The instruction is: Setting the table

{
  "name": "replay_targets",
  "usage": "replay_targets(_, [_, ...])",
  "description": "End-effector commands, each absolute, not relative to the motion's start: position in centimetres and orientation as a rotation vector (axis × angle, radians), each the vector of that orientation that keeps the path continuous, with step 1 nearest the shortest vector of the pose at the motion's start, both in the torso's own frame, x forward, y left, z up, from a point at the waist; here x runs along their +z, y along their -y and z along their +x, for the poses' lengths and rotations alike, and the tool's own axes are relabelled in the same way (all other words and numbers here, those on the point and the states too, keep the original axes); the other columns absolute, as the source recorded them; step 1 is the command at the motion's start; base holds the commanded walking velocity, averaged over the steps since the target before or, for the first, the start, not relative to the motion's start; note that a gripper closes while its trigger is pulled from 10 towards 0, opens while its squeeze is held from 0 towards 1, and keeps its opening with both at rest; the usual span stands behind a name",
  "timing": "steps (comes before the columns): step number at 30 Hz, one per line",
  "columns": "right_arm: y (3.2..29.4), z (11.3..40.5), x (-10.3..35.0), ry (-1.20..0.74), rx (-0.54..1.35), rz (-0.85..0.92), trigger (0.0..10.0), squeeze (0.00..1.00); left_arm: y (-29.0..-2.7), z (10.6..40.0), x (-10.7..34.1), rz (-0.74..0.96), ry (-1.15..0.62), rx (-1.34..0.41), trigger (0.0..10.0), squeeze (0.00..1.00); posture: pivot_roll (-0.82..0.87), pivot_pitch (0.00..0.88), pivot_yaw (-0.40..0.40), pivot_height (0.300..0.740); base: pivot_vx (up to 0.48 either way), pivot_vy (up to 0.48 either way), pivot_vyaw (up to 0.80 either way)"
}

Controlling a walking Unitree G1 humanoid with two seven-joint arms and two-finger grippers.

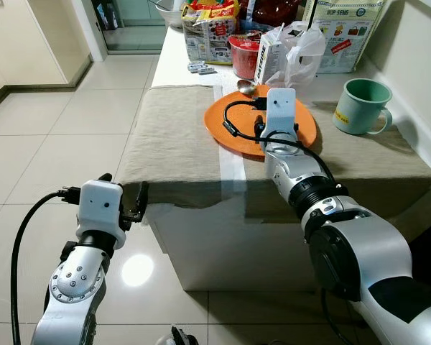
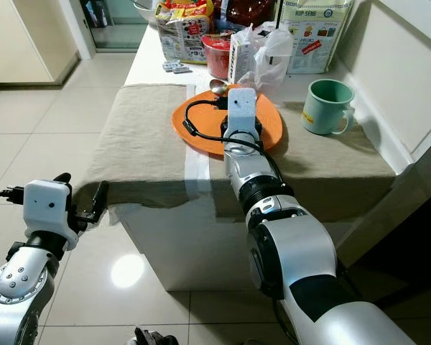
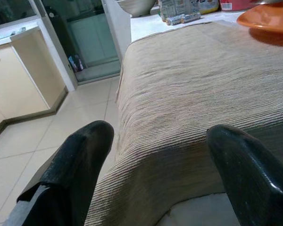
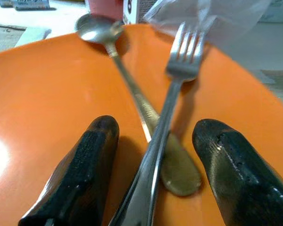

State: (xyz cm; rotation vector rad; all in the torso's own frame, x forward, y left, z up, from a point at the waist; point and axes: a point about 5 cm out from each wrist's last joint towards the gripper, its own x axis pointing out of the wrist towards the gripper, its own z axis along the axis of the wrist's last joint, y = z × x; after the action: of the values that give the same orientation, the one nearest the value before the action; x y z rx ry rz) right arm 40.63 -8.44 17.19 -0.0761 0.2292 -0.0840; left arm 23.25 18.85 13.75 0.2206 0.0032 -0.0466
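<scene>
Right gripper: your right arm reaches over the table; the fingers are spread apart, one on each side of the fork handle, low over the plate, not closed on anything.
Fork: lies on the plate, tines pointing away from your gripper, handle running back between the two fingers. It crosses over the spoon's handle.
Spoon: lies on the plate under the fork, bowl at the far rim, handle end near the right-hand finger.
Plate: orange, sits on the beige cloth about mid-table, partly hidden in the head views by your right wrist.
Left gripper: held low at the near left corner of the table, fingers wide apart and empty, pointing along the cloth.
Cloth: beige, woven, covers the near part of the table and hangs over the front edge.
Mug: pale green, stands on the cloth to the right of the plate, well apart from it, handle turned toward the wall.
Far end of table: a red tub, a small carton, a clear plastic bag and snack packets crowd just beyond the plate.
Floor: pale tiles to the left of the table.
</scene>
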Motion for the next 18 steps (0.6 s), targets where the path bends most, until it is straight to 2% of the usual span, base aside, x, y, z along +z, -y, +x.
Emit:
replay_targets(1, [8.5, 39.6, 14.1, -0.368, -0.081, -0.073, 10.0, 0.00, -19.0, 23.0, 14.2, 0.238, 0.003, -0.047, 10.0, 0.00, 0.07, 0.105, 0.065, 0.740, 0.000, 0.000, 0.00])
replay_targets(6, [8.3, 39.2, 13.1, -0.408, -0.073, -0.071, 10.0, 0.00, -19.1, 22.9, 14.2, 0.243, 0.000, -0.048, 10.0, 0.00, 0.07, 0.110, 0.065, 0.740, 0.000, 0.000, 0.00])
replay_targets(7, [8.3, 39.1, 13.0, -0.412, -0.073, -0.070, 0.0, 0.00, -19.2, 22.9, 14.2, 0.245, 0.000, -0.048, 10.0, 0.00, 0.07, 0.110, 0.065, 0.740, 0.000, 0.000, 0.00])
replay_targets(18, [7.7, 39.1, 13.2, -0.399, -0.047, -0.073, 0.0, 0.00, -19.4, 22.8, 14.4, 0.254, 0.003, -0.045, 10.0, 0.00, 0.07, 0.112, 0.065, 0.740, 0.000, 0.000, 0.00])
